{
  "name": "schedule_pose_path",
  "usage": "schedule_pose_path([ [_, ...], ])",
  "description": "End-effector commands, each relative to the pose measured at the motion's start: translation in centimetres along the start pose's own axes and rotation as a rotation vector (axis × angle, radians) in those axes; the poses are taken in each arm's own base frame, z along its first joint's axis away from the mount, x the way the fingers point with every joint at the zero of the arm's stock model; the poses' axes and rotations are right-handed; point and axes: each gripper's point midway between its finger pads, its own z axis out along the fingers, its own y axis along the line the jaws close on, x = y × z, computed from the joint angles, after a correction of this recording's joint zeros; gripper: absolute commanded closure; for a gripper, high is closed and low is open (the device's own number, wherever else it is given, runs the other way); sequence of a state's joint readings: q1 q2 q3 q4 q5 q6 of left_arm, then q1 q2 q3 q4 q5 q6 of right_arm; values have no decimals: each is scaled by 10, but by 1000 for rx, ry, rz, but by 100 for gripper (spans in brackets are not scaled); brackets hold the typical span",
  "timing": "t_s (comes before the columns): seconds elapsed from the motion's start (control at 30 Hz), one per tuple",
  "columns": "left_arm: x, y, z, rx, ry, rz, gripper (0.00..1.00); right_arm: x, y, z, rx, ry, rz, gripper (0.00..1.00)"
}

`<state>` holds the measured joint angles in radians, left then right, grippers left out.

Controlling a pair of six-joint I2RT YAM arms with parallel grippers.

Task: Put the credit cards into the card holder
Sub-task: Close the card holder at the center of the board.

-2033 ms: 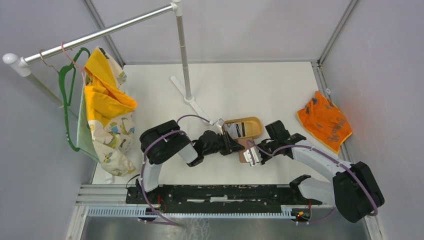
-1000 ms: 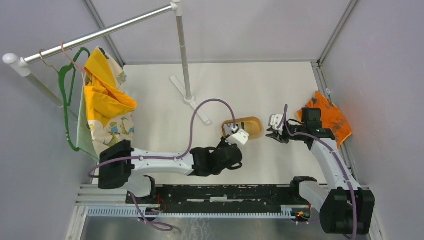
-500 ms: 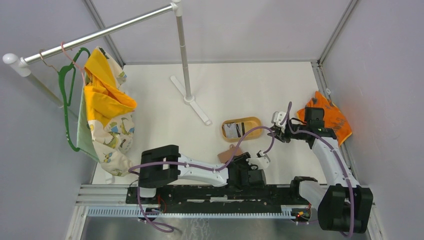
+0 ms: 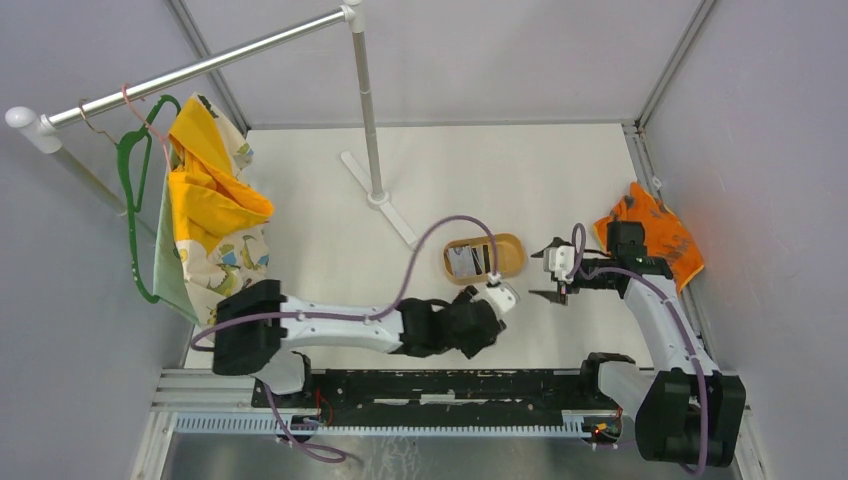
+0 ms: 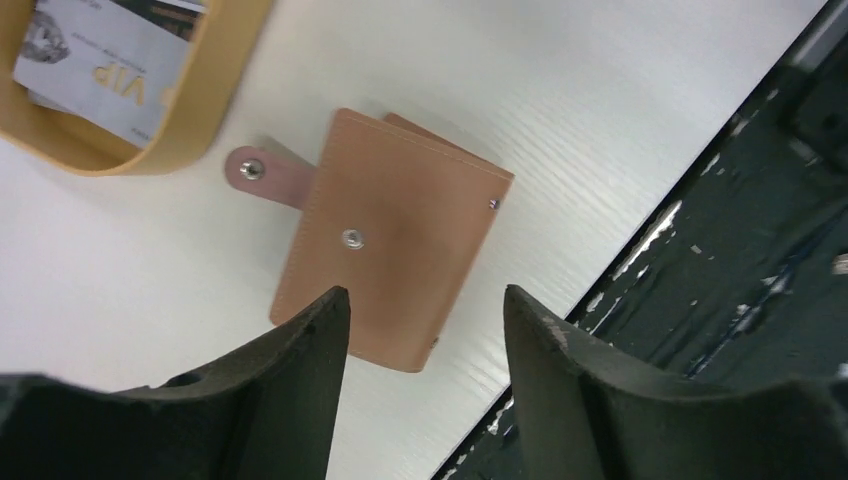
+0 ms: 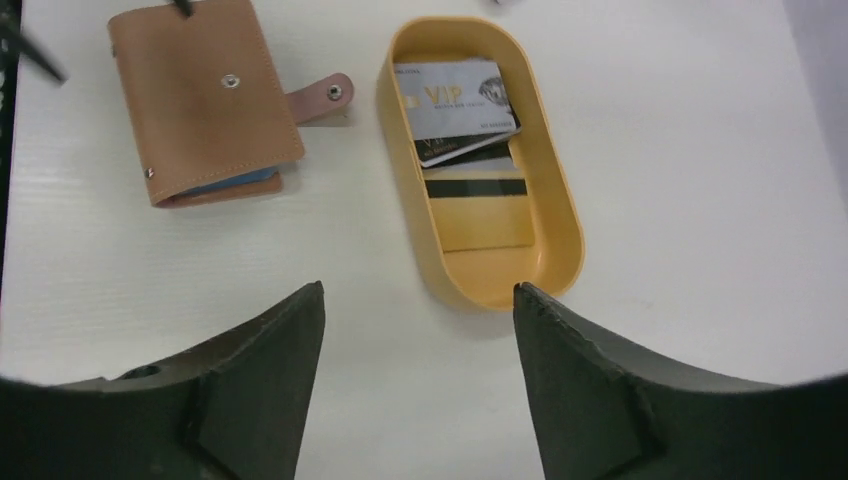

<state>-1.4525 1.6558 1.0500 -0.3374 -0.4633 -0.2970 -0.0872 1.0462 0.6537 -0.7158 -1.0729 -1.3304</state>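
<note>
The card holder (image 5: 390,235) is a reddish-brown leather wallet lying folded on the white table, its snap tab (image 5: 262,175) unfastened. A blue card edge (image 6: 235,183) shows at its side. My left gripper (image 5: 420,300) hangs just above it, open, with nothing between the fingers. In the top view the left arm hides the holder. The credit cards lie in a tan oval tray (image 6: 400,190): a white VIP card (image 6: 450,95), a black one (image 6: 460,150) and a gold one with a dark stripe (image 6: 480,215). My right gripper (image 6: 418,288) is open and empty, beside the tray's end.
A clothes rack stands on its base (image 4: 375,195) at the back, with garments and a green hanger (image 4: 210,220) on the left. An orange cloth (image 4: 648,243) lies at the right wall. A black rail (image 4: 430,385) runs along the near edge.
My left gripper has moved back from the near rail to above the card holder, which it now covers in the top view. My right gripper has shifted slightly nearer.
</note>
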Motion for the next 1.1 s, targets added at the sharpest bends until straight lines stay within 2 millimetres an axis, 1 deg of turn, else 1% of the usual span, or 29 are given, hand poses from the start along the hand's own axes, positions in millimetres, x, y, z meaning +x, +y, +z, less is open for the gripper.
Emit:
schedule_pose_path([
  [0.0,-38,7,-24,302,-152,-323,40,-35,34,5,-81,-216,-292,6],
  [0.03,-37,12,-25,339,-166,-369,43,-39,38,9,-98,-247,-290,2],
  [0.07,-33,17,-26,361,-173,-405,50,-41,42,15,-135,-257,-278,2],
  [0.1,-37,19,-27,396,-203,-438,56,-44,49,24,-208,-247,-282,2],
  [0.13,-33,22,-27,404,-205,-465,58,-44,56,30,-267,-234,-293,2],
  [0.17,-29,26,-26,404,-208,-488,64,-46,62,37,-320,-233,-288,4],
  [0.2,-25,30,-24,397,-210,-514,67,-49,65,44,-351,-238,-268,9],
  [0.23,-20,36,-21,384,-211,-542,71,-49,63,50,-367,-230,-226,15],
  [0.27,-15,42,-18,372,-216,-572,73,-50,61,58,-381,-211,-192,26],
  [0.3,-10,48,-15,362,-220,-602,74,-48,59,65,-389,-188,-158,34],
  [0.33,1,54,-10,353,-213,-633,75,-47,57,75,-389,-158,-129,41],
  [0.37,-1,58,-10,359,-232,-653,75,-44,57,83,-387,-128,-109,45],
  [0.4,6,62,-7,359,-231,-668,75,-43,55,91,-367,-103,-77,48],
  [0.43,7,70,-5,348,-241,-682,75,-40,53,99,-340,-74,-38,49],
  [0.47,7,74,-3,340,-250,-686,75,-38,53,104,-327,-54,-8,50],
  [0.53,6,85,0,320,-277,-689,73,-34,60,111,-347,-32,-2,58],
  [0.57,5,90,2,313,-289,-691,70,-31,61,114,-351,-16,17,63],
  [0.63,0,97,5,331,-313,-695,65,-26,64,119,-364,3,35,68],
  [0.73,-7,97,11,402,-335,-684,59,-17,73,120,-401,31,30,75],
  [0.83,-8,95,21,446,-320,-680,58,-8,85,116,-456,61,-42,80],
  [0.97,-10,91,32,483,-285,-681,59,0,102,110,-538,87,-114,81],
  [1.07,-7,88,39,495,-256,-682,60,3,110,107,-586,94,-166,82],
])
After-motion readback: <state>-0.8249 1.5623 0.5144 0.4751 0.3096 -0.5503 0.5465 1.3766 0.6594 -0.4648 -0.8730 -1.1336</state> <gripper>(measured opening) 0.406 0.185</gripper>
